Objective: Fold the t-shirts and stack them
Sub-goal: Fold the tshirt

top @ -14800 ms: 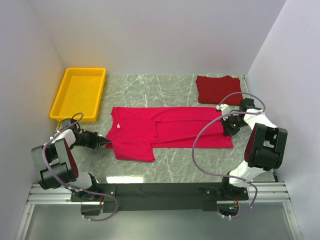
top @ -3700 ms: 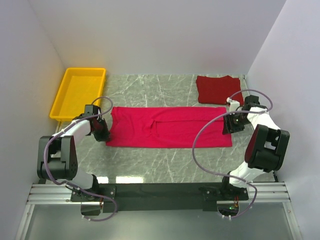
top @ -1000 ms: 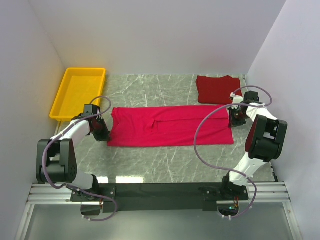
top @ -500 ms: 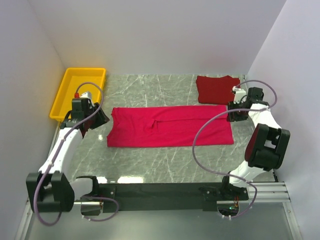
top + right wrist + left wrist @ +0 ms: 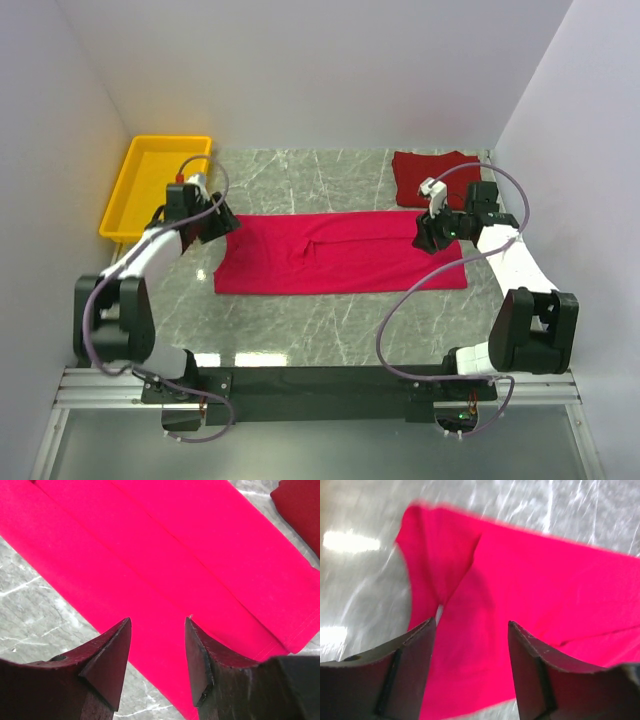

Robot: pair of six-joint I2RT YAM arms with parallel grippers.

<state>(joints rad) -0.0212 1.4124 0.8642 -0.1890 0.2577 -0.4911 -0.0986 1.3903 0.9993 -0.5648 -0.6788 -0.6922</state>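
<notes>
Top external view: the crimson-pink t-shirt (image 5: 340,252) lies flat across the middle of the frame as a long band, its sides folded in, while the maroon t-shirt (image 5: 437,178) sits as a folded square at the upper right, just beyond the band's right end. The left tool (image 5: 222,225) hangs over the band's left end and the right tool (image 5: 428,237) over its right end. By my reading the lengthwise folds are done and the crosswise fold is in hand; the next move calls for each tool to drop and pinch a corner of its end without dragging the layers apart. A yellow tray (image 5: 160,185) stands at the upper left on the grey-green marbled desk (image 5: 330,320), and plain white walls (image 5: 300,70) close the left, far and right sides. Left wrist view, somewhat blurred: the left tool (image 5: 471,625) is spread with nothing between its fingers, the neck end of the shirt showing in the gap and the glossy desk throwing back bright lamp glare at the left of the frame. Right wrist view: the right tool (image 5: 157,622) is likewise spread and bare, with the hem end and its straight fold lines running diagonally in the gap, a corner of the maroon shirt at the upper right and bare marble at the lower left.
</notes>
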